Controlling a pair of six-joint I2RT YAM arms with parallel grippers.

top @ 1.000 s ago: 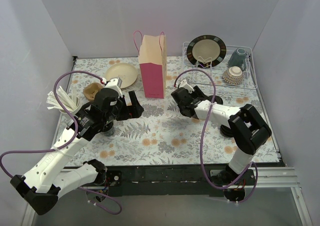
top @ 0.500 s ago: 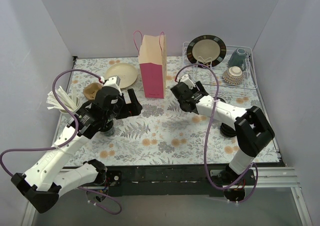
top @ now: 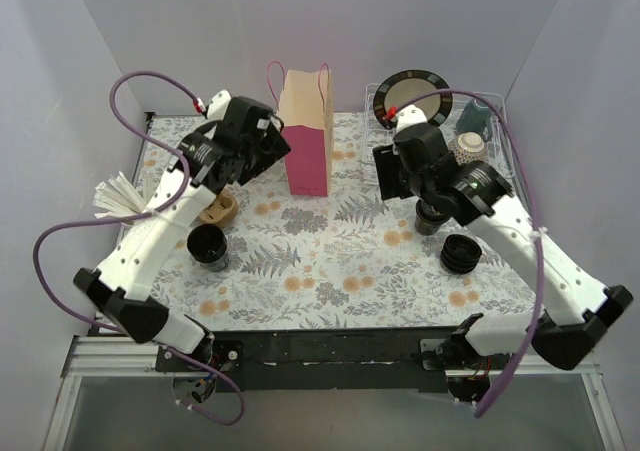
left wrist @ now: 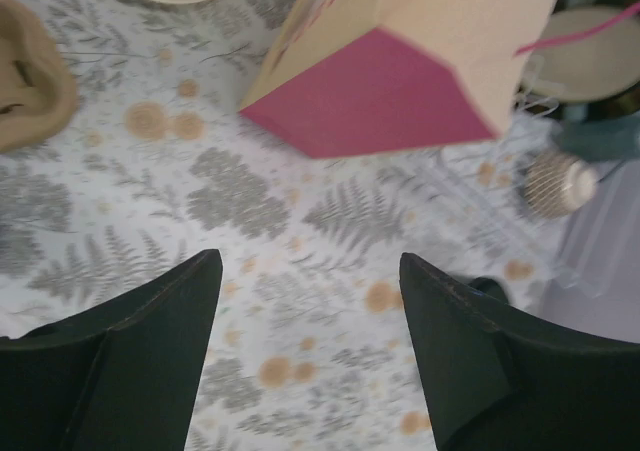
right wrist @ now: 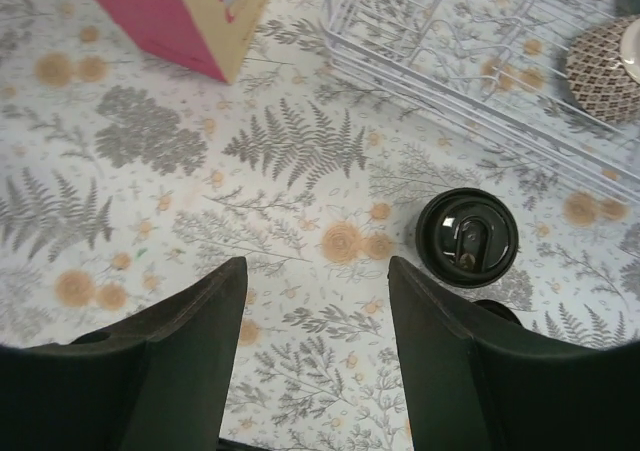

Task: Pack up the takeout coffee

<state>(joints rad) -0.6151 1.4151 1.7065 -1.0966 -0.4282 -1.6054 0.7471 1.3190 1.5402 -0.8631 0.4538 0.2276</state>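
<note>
Hovering, both sets of jaws spread and empty.
Left gripper (left wrist: 308, 296) by the paper bag (left wrist: 400, 66) near the far edge of the table (top: 330, 276); right gripper (right wrist: 315, 291) near the takeout coffee (right wrist: 466, 237).

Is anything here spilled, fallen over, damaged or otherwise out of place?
Nothing stands out. The paper bag stands upright. The takeout coffee also stands upright with its lid on, and no liquid shows on the table around it.
</note>
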